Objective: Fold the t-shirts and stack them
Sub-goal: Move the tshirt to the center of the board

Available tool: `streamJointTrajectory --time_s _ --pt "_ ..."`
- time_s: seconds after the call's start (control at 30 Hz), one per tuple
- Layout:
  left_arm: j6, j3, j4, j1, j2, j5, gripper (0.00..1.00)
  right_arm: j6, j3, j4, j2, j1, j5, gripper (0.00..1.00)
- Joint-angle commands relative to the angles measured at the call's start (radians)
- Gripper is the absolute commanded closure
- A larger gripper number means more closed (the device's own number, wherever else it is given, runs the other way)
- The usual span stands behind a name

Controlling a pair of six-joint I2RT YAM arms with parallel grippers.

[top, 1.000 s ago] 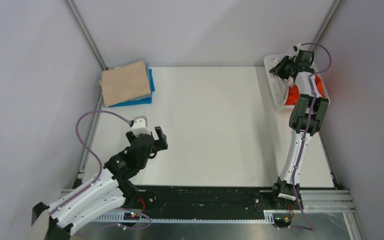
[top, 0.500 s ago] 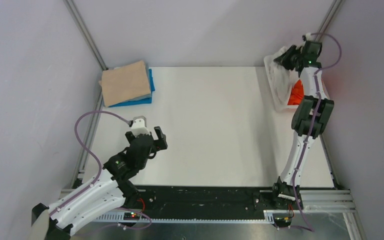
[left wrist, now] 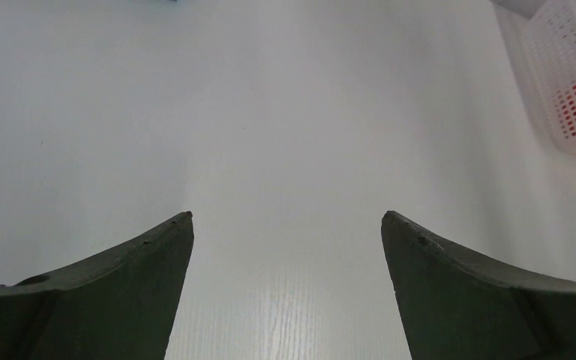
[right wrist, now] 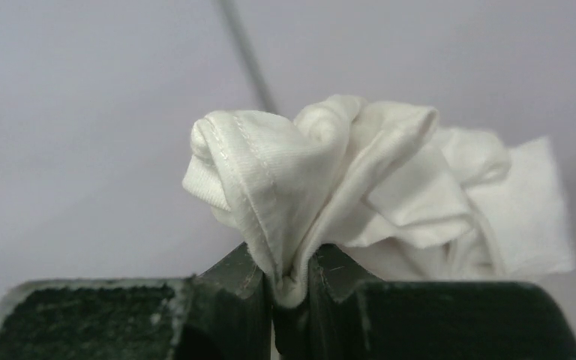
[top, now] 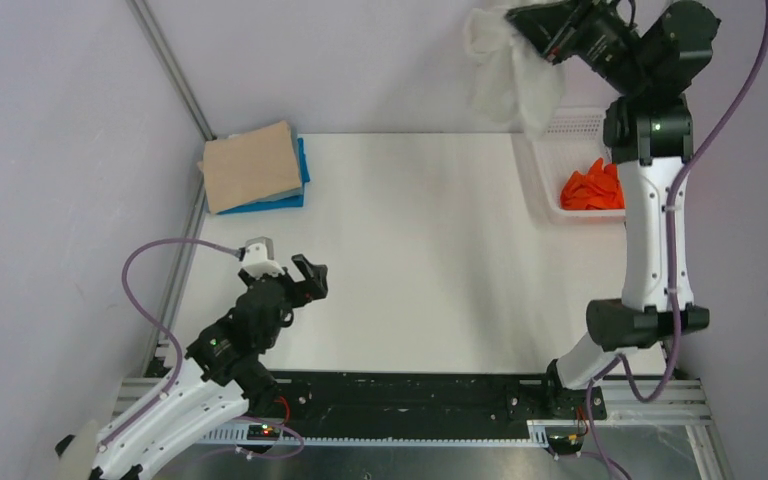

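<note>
**Overhead view:** the right arm reaches high over the far right corner. Its right gripper (top: 535, 25) pinches a thin, crumpled white cloth t-shirt (top: 510, 72), which hangs above the white plastic lattice basket (top: 572, 124). A bunched orange cloth t-shirt (top: 592, 187) lies in the basket. The left arm crouches at the near left, its left gripper (top: 305, 275) spread wide. At the far left, a folded beige-tan cloth t-shirt (top: 250, 165) covers most of a bright blue cloth t-shirt (top: 270, 205).

**Left wrist view:** the fingers (left wrist: 142, 277) stand apart over the white table (left wrist: 285, 112). The basket is cut off at the right edge.

**Right wrist view:** the jaws clamp a fold of the white shirt, whose lower part is hidden.

No legible text, labels, brands or numbers on any surface in the three views.
</note>
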Motion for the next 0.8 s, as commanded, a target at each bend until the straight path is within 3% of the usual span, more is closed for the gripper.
streamJointTrajectory --time_s 0.0,0.1,0.33,0.47,0.6,0.77 --pt "-0.057 -0.013 -0.029 -0.001 -0.06 0.004 0.02 0.04 -0.052 -0.047 -0.062 0.132 -0.042 1.0" --pt "-0.094 -0.012 -0.07 -0.002 -0.09 0.008 0.02 0.008 -0.192 -0.1 -0.15 0.268 0.061 0.98" --pt "-0.191 -0.014 -0.183 -0.002 -0.097 0.006 0.02 -0.119 -0.903 0.075 -0.294 0.597 0.608 0.92" --pt "-0.254 -0.022 -0.25 -0.001 -0.07 -0.002 0.02 0.015 -1.115 0.134 -0.16 0.637 0.703 0.72" --pt "-0.275 -0.017 -0.275 -0.001 -0.02 0.016 0.02 0.038 -1.12 0.055 -0.098 0.64 0.795 0.05" --pt "-0.289 0.014 -0.269 -0.003 0.093 0.06 0.02 0.037 -1.125 -0.1 -0.219 0.658 1.083 0.01"
